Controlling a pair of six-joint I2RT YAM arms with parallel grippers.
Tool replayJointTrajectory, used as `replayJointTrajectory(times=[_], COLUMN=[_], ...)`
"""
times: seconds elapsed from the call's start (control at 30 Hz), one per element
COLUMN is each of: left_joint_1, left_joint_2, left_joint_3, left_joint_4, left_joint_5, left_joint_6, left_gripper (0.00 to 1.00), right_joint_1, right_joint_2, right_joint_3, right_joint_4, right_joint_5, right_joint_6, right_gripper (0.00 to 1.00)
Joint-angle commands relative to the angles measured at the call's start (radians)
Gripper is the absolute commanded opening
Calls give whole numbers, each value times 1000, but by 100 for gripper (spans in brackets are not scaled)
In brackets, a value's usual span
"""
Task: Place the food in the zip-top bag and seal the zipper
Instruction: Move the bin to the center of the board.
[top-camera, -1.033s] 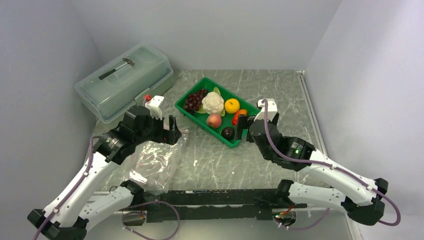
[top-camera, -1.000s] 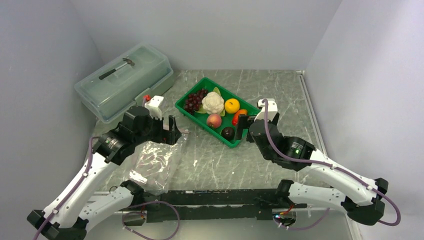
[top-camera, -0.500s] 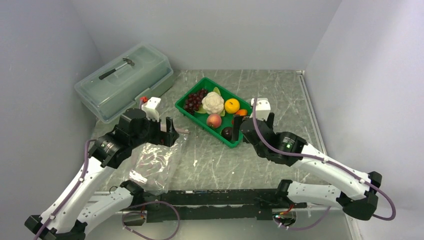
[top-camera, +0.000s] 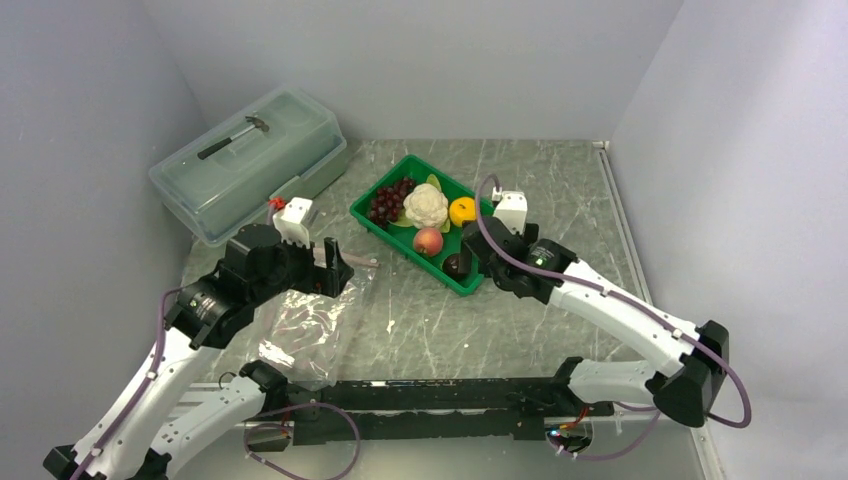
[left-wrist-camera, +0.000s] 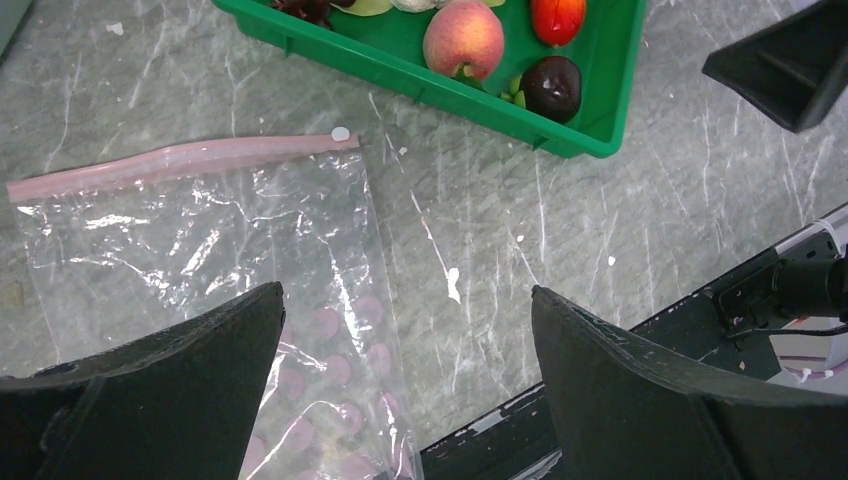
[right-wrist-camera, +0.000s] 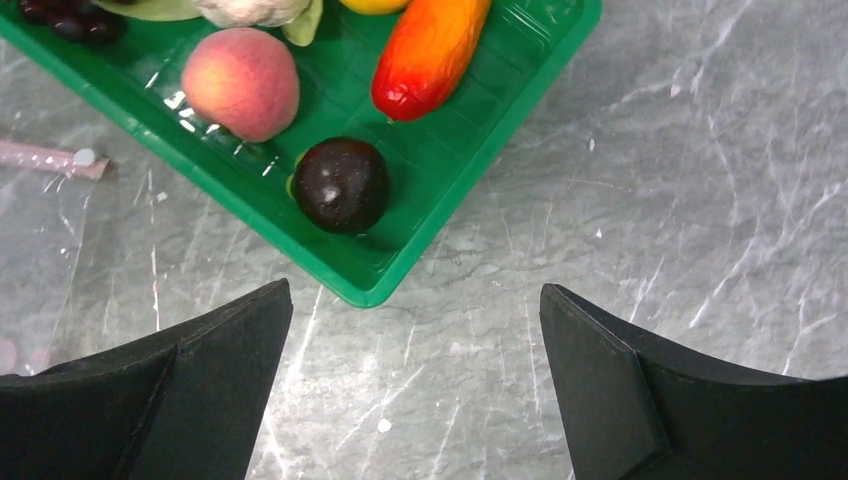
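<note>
The left gripper was held above the zip-top bag, the right gripper by the plum — both spread wide, nothing gripped.

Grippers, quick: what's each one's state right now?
Left gripper: open, empty, over the zip-top bag's edge.
Right gripper: open, empty, over the green tray's corner.

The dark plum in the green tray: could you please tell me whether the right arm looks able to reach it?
Probably yes. The right hand hangs open over the plum end of the green tray; the plum lies uncovered in the corner, apart from the peach and pepper.
</note>
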Motion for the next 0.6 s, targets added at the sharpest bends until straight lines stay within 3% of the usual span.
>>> replayJointTrajectory(times=[0.0, 0.57], left_joint_1=[-4, -4], left_joint_2=[-11, -17], left_joint_3=[-6, -6], left_joint_4=[12, 2], left_joint_5=[-5, -22], left_joint_6=[-4, -11], left_gripper=[99, 99], right_joint_1=[-80, -275], right_joint_2=[47, 146], right_joint_3=[-9, -110], right_joint_4=[3, 156], right_joint_5=[-64, -159], right_joint_6=[79, 216], right_gripper=[98, 86])
